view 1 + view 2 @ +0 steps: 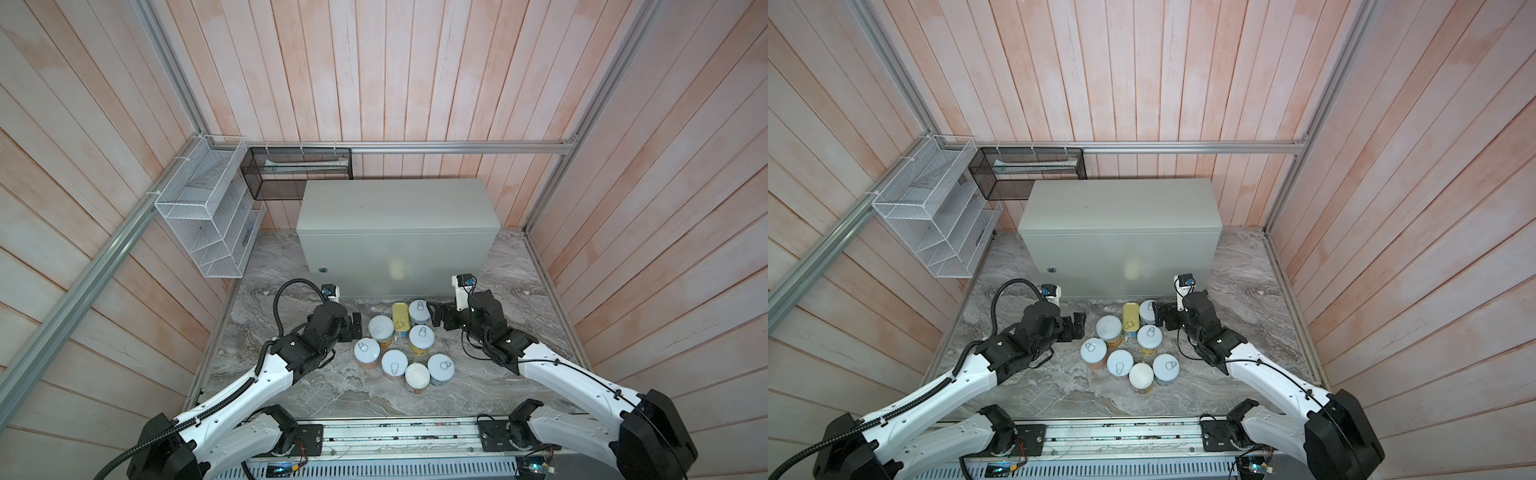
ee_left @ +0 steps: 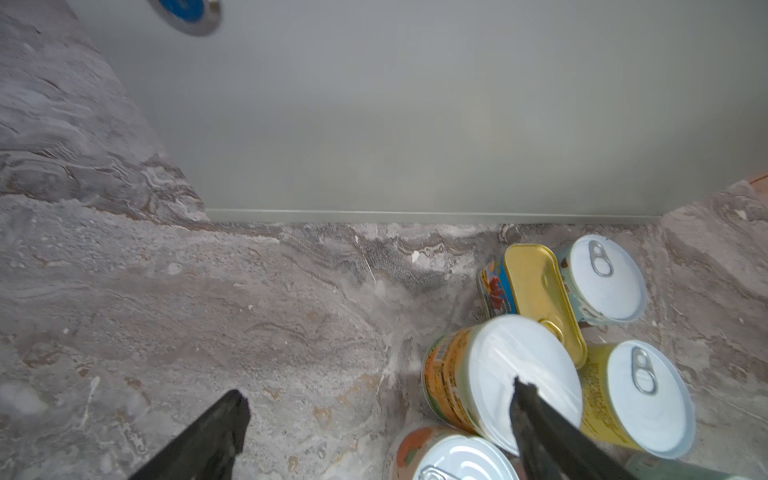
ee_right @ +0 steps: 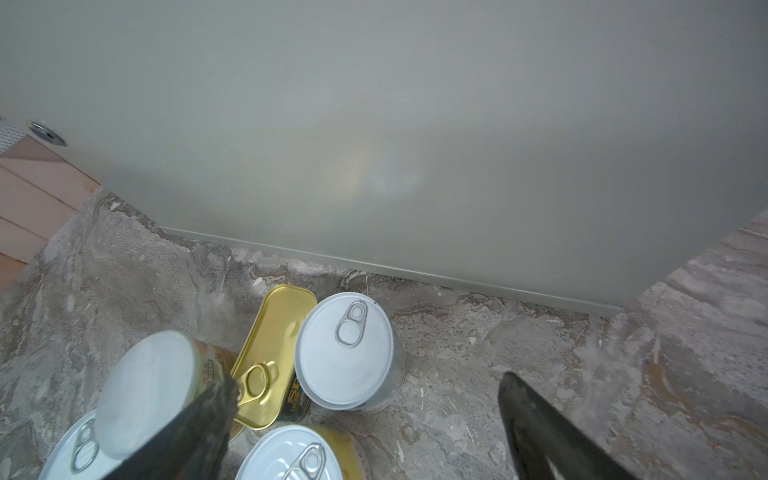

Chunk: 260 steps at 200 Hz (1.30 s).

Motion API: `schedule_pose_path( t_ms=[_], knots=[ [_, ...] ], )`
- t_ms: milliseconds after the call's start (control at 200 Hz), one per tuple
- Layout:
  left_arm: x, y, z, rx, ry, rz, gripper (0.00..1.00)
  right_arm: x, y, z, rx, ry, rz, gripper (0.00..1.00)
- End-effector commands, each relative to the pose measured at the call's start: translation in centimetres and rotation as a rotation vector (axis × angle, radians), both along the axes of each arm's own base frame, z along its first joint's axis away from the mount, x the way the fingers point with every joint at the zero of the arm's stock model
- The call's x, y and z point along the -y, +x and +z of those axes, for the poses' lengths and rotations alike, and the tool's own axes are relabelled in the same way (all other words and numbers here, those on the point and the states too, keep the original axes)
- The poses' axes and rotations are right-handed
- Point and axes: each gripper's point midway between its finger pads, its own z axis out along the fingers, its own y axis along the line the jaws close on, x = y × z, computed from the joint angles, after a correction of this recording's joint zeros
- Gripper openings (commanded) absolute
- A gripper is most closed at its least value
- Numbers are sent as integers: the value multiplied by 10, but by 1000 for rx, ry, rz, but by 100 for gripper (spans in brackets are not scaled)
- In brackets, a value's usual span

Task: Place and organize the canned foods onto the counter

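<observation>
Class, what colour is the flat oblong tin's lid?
Gold; the oblong tin shows best in the right wrist view.

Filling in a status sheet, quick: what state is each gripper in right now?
Left gripper: open, holding nothing.
Right gripper: open, holding nothing.

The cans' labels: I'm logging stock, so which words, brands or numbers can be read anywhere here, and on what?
No text reads clearly.
Short can with orange label and plain white lid: small print, too blurred.
Short can with yellow label and silver pull-tab lid: small print, too blurred.
Flat gold oblong tin: pale letters on its side, partly hidden, unreadable.
Large grey metal box: no writing, only a small round lock.
</observation>
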Motion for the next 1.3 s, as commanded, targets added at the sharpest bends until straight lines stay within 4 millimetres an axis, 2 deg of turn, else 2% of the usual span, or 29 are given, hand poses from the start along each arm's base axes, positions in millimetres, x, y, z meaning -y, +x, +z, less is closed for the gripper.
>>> schedule_pose_path(
  t_ms=[0,135,270,375,475,565,705,920,1095,1295],
  knots=[
    [7,-16,-12,-73,-31,-18,100,-7,-5,3,13,35,39,98],
    [15,-27,-12,-92,-31,-40,100,-21,-10,9,16,47,116,97],
    [21,-41,-22,-131,-20,-69,100,-35,-17,8,-9,10,185,97],
    [18,-52,-34,-174,0,-66,100,-47,-28,5,-26,-10,231,98],
    [2,-56,-41,-197,19,17,100,-63,-44,2,-44,-9,291,97],
    [-4,-55,-32,-155,-32,64,100,-81,-58,-1,-61,-2,340,97],
    [-15,-49,-21,-89,-95,148,100,-104,-68,-10,-110,0,364,97],
    [-29,-39,-12,-17,-74,236,100,-134,-72,-19,-131,-37,381,97],
    [-33,-30,7,63,-72,244,100,-144,-67,-28,-170,-15,357,97],
    [-43,-23,18,115,-80,284,100,-156,-63,-41,-207,-58,364,96]
  ],
)
